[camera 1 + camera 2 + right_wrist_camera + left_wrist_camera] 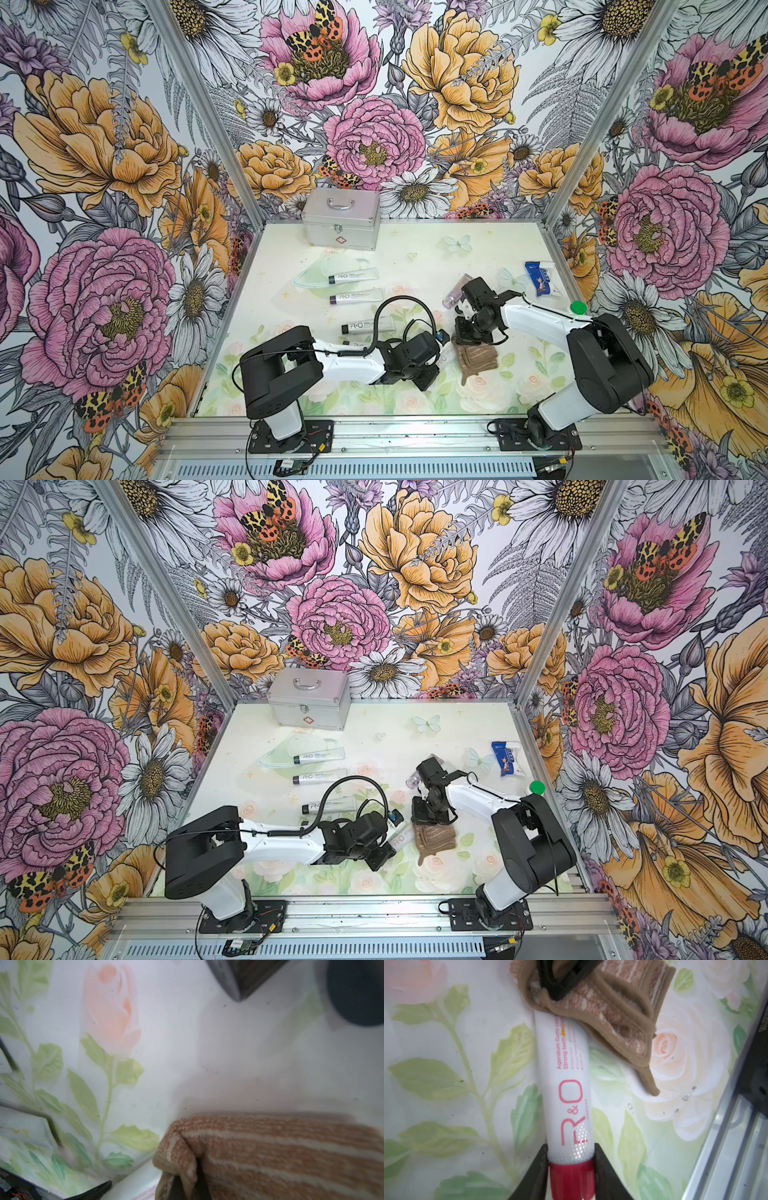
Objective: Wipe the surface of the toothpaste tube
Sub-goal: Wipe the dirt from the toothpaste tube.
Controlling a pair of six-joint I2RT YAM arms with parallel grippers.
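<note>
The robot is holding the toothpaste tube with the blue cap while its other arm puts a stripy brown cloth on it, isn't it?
Nearly. The cap is red, not blue; the left wrist view shows it clearly. The rest holds: the left gripper grips the toothpaste tube at its cap end, and the right gripper holds a stripy brown cloth on the tube's far end.

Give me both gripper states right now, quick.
Left gripper: shut on the toothpaste tube, near its red cap.
Right gripper: shut on the brown striped cloth, which covers the tube's far end.
</note>
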